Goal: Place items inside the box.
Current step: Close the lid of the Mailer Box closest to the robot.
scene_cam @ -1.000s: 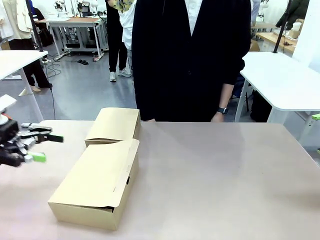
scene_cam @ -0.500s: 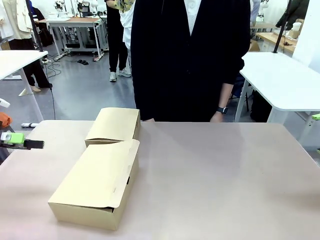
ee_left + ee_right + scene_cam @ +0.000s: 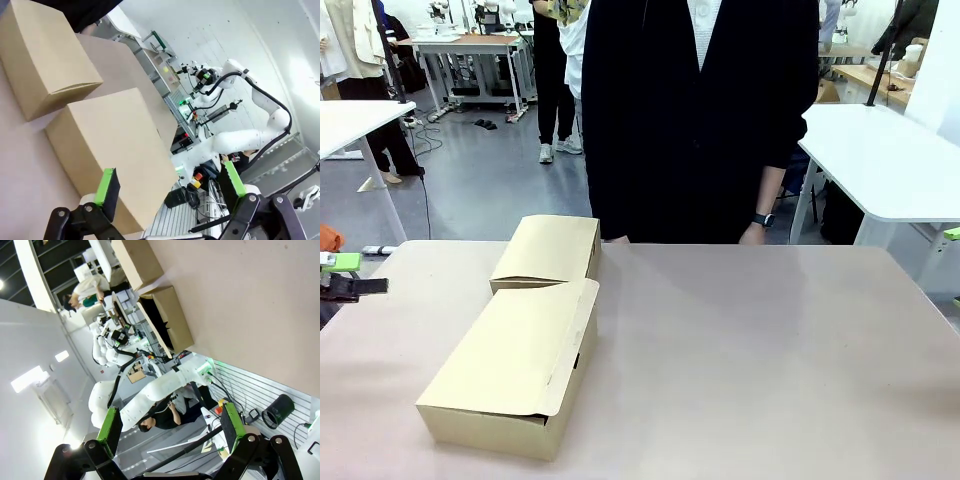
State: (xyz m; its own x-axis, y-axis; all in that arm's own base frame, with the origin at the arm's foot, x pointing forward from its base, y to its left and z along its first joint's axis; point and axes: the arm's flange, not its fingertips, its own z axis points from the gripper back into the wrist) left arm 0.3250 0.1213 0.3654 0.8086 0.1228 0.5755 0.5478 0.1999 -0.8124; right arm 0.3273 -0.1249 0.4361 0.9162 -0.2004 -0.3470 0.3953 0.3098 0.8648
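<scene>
Front view: two cardboard boxes (image 3: 525, 345) lie left of centre, long axis running away from me; my left gripper (image 3: 170, 185), fingers spread and empty, is at the left edge; right gripper (image 3: 167, 430) likewise spread, empty.

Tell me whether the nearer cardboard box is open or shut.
Not fully shut. The nearer cardboard box has its lid flap folded down over the top, with the front lip hanging over the front wall; the dark inside shows through a gap under the lid.
</scene>
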